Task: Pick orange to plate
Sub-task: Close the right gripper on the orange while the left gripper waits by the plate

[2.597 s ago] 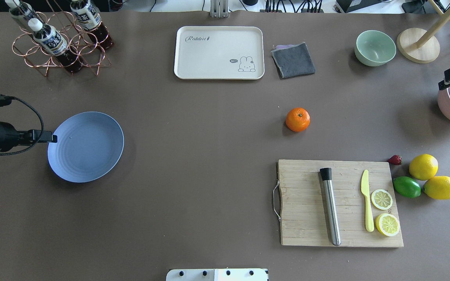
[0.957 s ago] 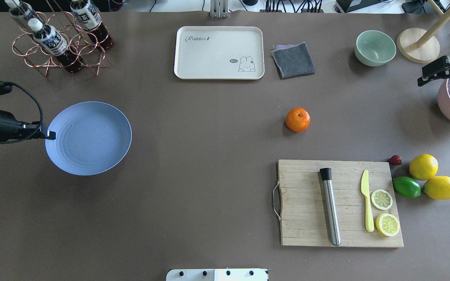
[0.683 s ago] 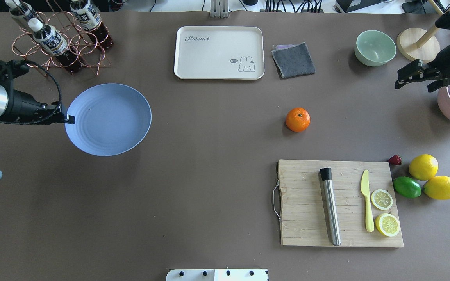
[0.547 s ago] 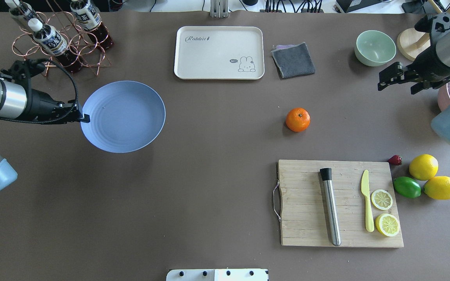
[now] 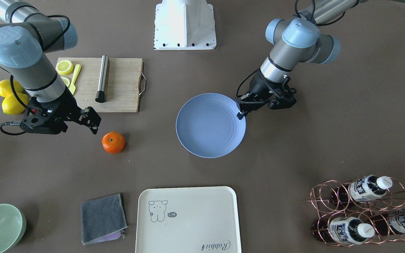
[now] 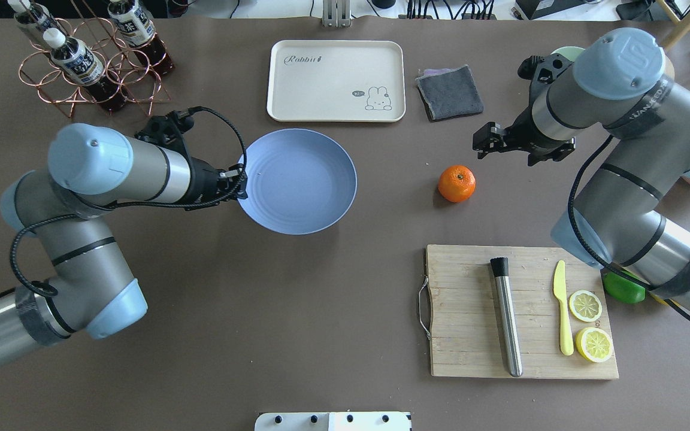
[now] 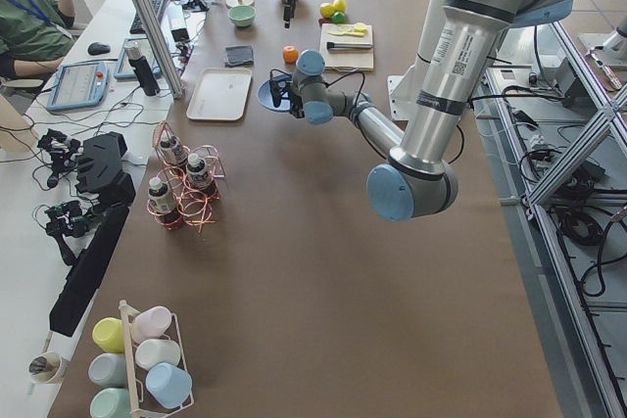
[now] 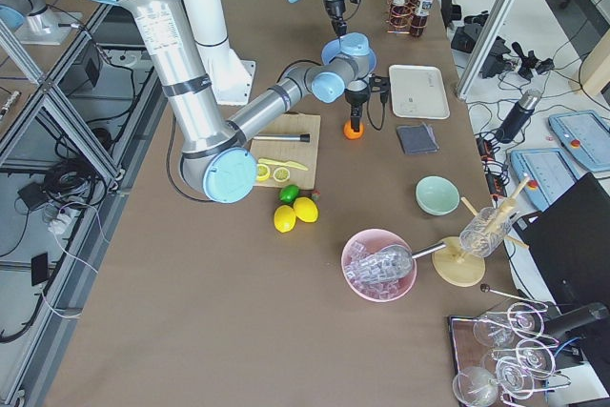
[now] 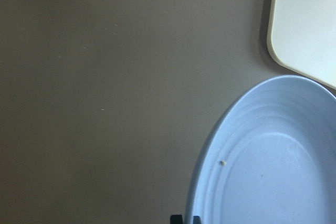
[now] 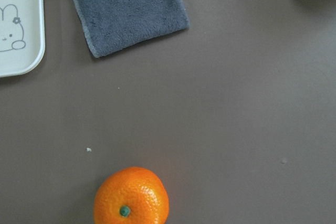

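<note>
Now | left claw [image 6: 241, 178] clenched on plate [image 6: 303, 185] rim | right claw [image 6: 504, 151] spread wide, near orange [image 6: 456, 183], not touching

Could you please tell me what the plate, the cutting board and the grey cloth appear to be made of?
The plate looks like matte plastic or melamine: even light-blue colour, soft sheen, moulded concentric rings. The cutting board looks like wood, possibly bamboo: pale parallel strips with visible grain. The cloth is a soft textile, perhaps microfibre or terry: fuzzy nap and a stitched edge.
</note>
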